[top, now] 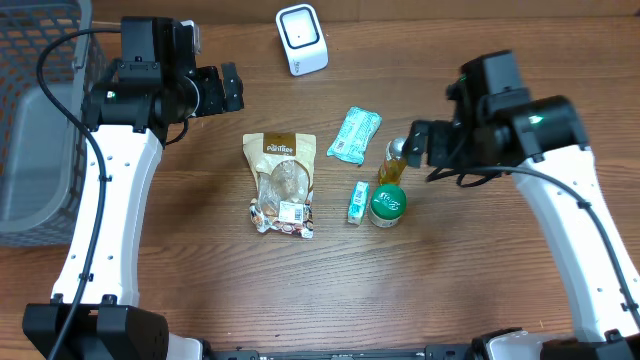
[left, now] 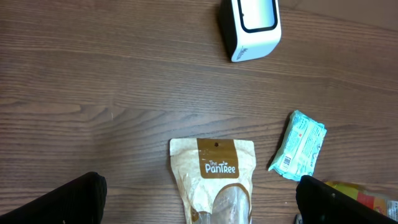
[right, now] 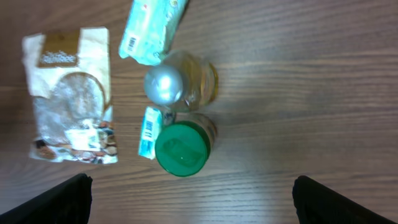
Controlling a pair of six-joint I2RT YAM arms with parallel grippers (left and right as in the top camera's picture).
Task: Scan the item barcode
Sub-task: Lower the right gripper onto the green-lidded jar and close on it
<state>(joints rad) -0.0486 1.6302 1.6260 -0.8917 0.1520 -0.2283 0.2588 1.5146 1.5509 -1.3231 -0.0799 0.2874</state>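
Wood-grain desk [top: 400,300] seen from overhead, with two white arms reaching in from its near edge. At the left edge stands a grey mesh basket [top: 30,130], the largest object on the surface.

Left pincer [top: 232,88]: held over the far-left part of the desk, between the basket and the scanner. Its jaws are spread to their full width and grip nothing.

Right pincer [top: 413,143]: held right of centre, just beside the bottle. Its jaws are likewise spread wide and empty.

The items to be scanned lie grouped at the centre of the desk, none of them held. In descending size:
- a tan "The Pantree" pouch [top: 281,183], lying flat at the left of the group;
- a white barcode scanner [top: 302,38], well apart from the group, near the middle of the far edge;
- a pale-teal packet [top: 354,135], on the far side of the group;
- a silver-capped bottle [top: 394,163] of yellow liquid;
- a green-lidded jar [top: 387,204], touching the bottle on its near side;
- a small teal carton [top: 357,201], just left of the jar, with a barcode visible in the right wrist view.
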